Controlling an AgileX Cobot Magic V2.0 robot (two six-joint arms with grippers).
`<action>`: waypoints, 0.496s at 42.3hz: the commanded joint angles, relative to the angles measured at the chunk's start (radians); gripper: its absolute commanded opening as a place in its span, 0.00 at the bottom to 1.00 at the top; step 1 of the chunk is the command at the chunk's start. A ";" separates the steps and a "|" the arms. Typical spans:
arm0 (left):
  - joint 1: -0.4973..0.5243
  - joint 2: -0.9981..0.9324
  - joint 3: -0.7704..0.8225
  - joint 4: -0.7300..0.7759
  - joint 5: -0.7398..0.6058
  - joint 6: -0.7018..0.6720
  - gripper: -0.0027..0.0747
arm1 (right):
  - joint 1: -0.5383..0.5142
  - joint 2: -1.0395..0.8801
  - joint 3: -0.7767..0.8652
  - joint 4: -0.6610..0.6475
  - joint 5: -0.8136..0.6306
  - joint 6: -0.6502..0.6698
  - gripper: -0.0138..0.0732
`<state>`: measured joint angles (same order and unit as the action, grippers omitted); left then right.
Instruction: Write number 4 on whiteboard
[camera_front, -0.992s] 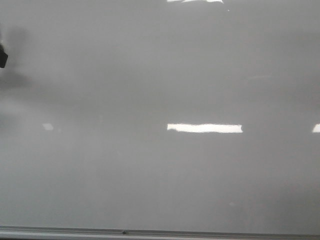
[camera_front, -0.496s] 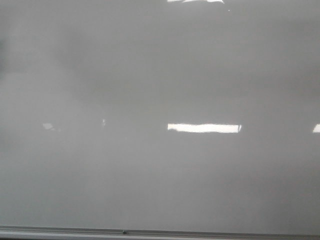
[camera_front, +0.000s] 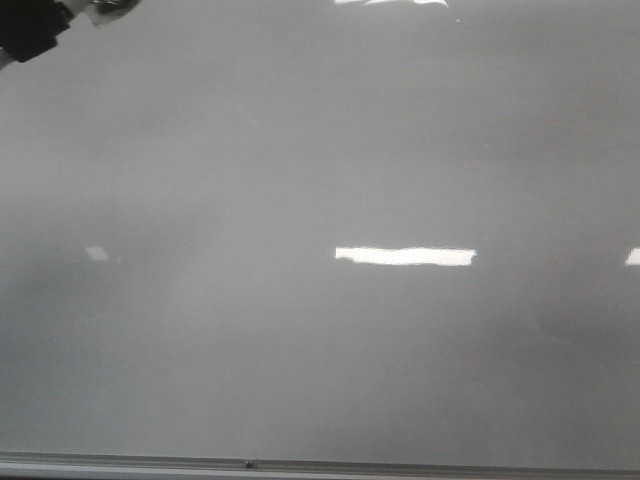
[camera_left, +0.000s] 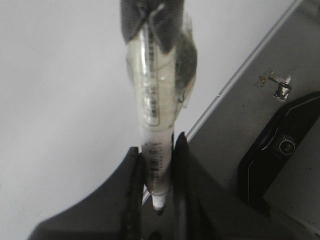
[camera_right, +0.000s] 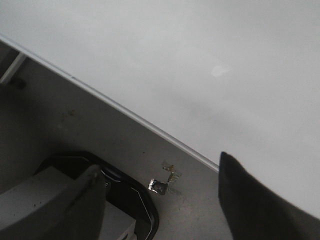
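Front view, upper left corner: dark part of the left arm (camera_front: 30, 28), cut off by the picture edge.
Front view, whiteboard (camera_front: 320, 180): glossy pale grey, fills the picture; thin silver frame along the lower edge; no marker line visible on it.
Front view, reflections: bright white strip (camera_front: 405, 256) right of centre, smaller patches at the far left, far right and top edge.
Left wrist view, left gripper (camera_left: 159, 165): black fingers (camera_left: 131, 175) clamped on a marker (camera_left: 156, 125), clear barrel with printed text, wrapped in clear tape, tip pointing down.
Left wrist view, surroundings: white board surface behind the marker, frame edge running diagonally, grey surface and a dark base beyond.
Right wrist view, right gripper (camera_right: 160, 192): fingers (camera_right: 250, 200) spread wide apart, nothing between them; held over the frame edge, board above it.
Number 4: not seen in any view.
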<state>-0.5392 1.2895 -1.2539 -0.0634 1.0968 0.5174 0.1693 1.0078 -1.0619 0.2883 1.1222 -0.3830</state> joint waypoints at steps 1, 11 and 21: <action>-0.092 -0.017 -0.035 -0.014 -0.027 0.020 0.01 | 0.065 0.024 -0.052 0.056 -0.031 -0.121 0.74; -0.269 0.027 -0.035 -0.014 -0.033 0.102 0.01 | 0.274 0.060 -0.104 0.070 -0.048 -0.365 0.74; -0.373 0.042 -0.035 -0.014 -0.049 0.138 0.01 | 0.518 0.103 -0.113 0.066 -0.209 -0.483 0.74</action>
<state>-0.8873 1.3561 -1.2566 -0.0656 1.0914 0.6360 0.6407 1.1040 -1.1402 0.3269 1.0139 -0.8386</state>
